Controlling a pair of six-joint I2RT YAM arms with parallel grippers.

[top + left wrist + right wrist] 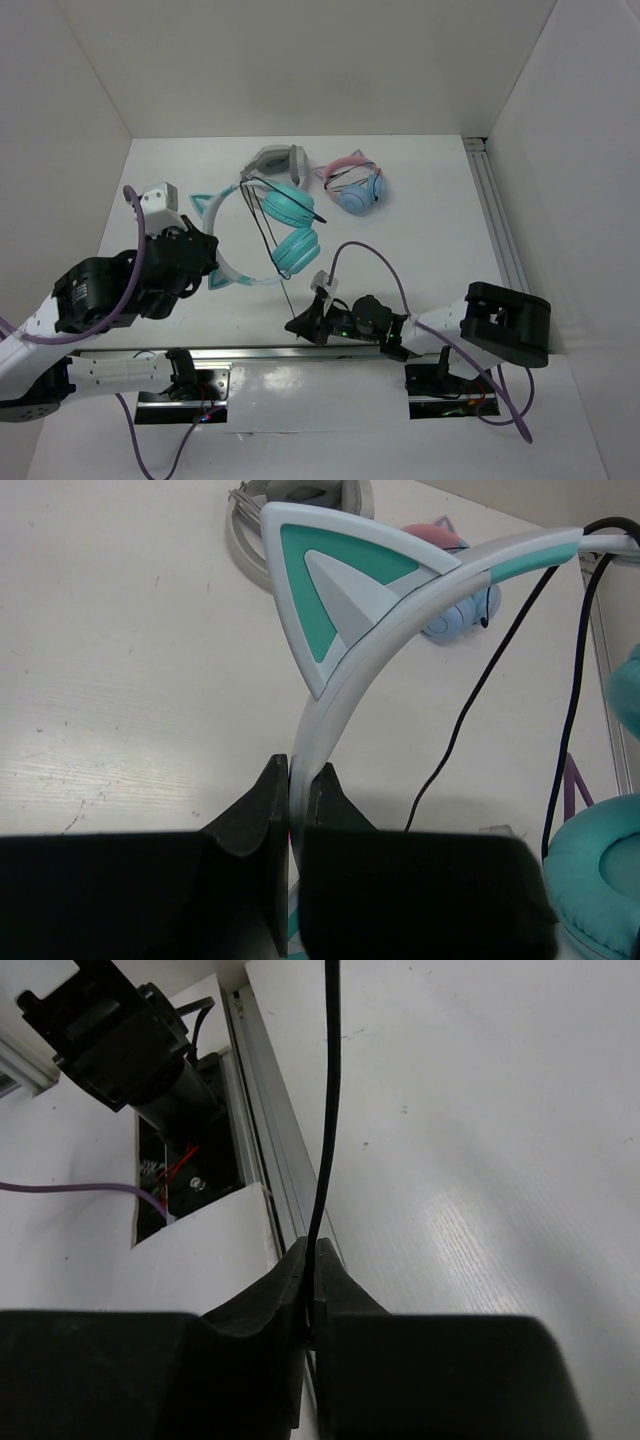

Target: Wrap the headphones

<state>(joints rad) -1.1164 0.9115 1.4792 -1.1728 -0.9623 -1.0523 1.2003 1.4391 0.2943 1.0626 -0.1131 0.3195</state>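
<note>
The teal headphones (292, 225) are held up above the table, with two round teal ear cups and a pale headband with cat ears (340, 590). My left gripper (203, 262) is shut on the headband (322, 720), seen pinched between the jaws in the left wrist view (297, 780). The thin black cable (276, 255) runs taut from the cups toward the near edge. My right gripper (298, 323) is shut on the cable (328, 1100), seen between its jaws in the right wrist view (312, 1260).
Grey headphones (276, 160) and pink-banded cat-ear headphones (356, 186) lie at the back of the table. An aluminium rail (300, 350) runs along the near edge; another rail (495, 215) runs along the right side. White walls enclose the table.
</note>
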